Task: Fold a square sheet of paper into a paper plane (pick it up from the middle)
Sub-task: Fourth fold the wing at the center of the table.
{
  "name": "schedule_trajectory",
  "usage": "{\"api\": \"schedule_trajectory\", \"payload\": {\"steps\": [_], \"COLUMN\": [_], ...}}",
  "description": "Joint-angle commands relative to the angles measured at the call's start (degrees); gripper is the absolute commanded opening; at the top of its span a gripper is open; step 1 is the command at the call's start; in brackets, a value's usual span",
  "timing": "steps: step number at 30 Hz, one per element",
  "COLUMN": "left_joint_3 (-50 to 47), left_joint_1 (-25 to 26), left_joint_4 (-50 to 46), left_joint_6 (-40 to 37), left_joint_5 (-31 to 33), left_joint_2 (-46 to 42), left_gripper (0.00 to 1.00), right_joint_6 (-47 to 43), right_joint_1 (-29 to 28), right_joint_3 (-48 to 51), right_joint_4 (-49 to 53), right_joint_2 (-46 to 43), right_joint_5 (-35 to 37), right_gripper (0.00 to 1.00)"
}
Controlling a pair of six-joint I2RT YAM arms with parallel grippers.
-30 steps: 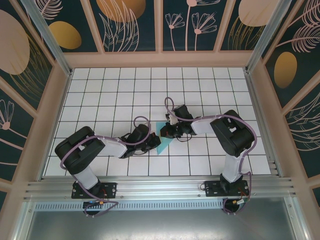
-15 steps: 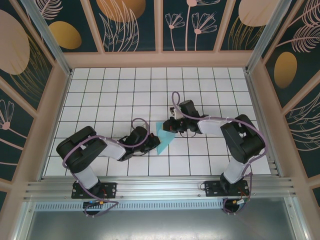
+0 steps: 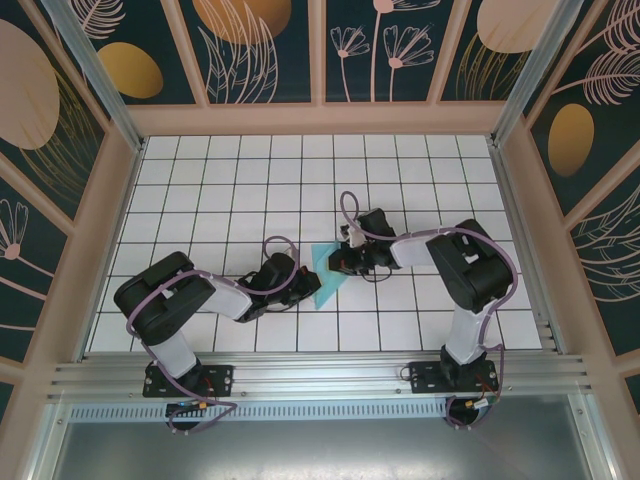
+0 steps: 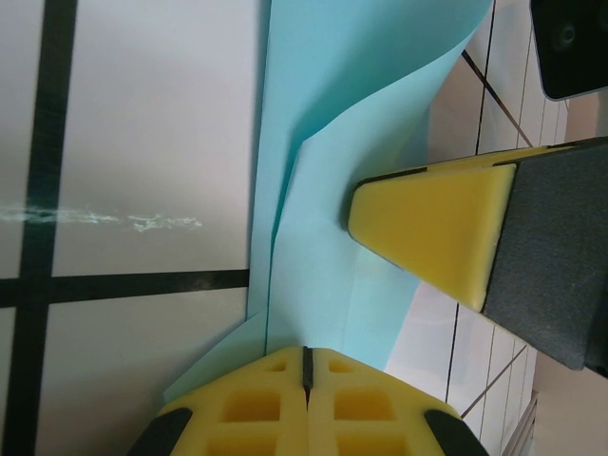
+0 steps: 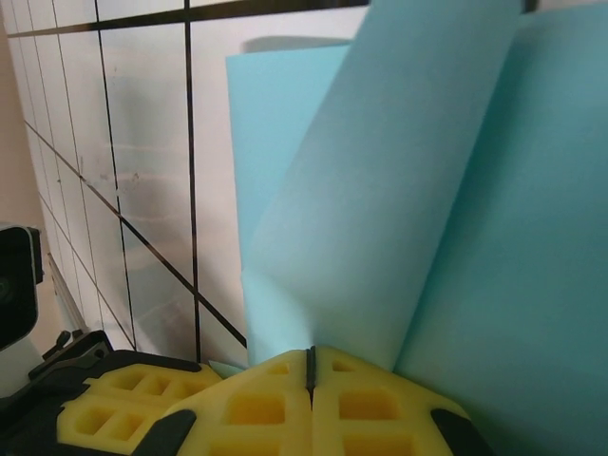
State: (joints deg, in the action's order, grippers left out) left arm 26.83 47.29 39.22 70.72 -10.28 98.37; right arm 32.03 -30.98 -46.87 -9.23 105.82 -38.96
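Left tool (image 4: 306,356) shut tight, tips down on the folded sheet of paper (image 3: 326,283) mid-counter (image 3: 220,190). Right tool (image 5: 310,356) shut too, at the opposite edge, a flap rising off its tips, maybe pinched.

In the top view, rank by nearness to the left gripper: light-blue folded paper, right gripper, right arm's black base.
From the left gripper:
1. Light-blue folded paper, at its tips.
2. Right gripper, just right.
3. Right arm's black base, near-right edge.
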Motion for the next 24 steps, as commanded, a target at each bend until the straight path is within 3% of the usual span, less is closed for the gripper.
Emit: {"api": "schedule_trajectory", "payload": {"steps": [1, 10, 24], "left_joint_3": [-1.8, -1.7, -2.2], "left_joint_1": [0.0, 0.1, 0.0], "left_joint_4": [-11.1, -12.2, -13.6], "left_joint_6": [-1.9, -2.2, -3.6], "left_joint_5": [0.3, 0.7, 0.6], "left_joint_2": [3.8, 4.2, 4.5], "left_gripper": [0.0, 0.0, 0.0], "right_joint_6": [-0.6, -2.1, -2.9], "right_joint_1": [1.7, 3.3, 5.4], "right_joint_3": [-1.9, -5.3, -9.3], "right_joint_4": [0.5, 2.4, 6.3], "right_joint_2": [-1.4, 0.4, 6.8], "right_joint_5": [-0.4, -1.4, 4.4], "right_gripper": [0.05, 0.06, 0.05]}}
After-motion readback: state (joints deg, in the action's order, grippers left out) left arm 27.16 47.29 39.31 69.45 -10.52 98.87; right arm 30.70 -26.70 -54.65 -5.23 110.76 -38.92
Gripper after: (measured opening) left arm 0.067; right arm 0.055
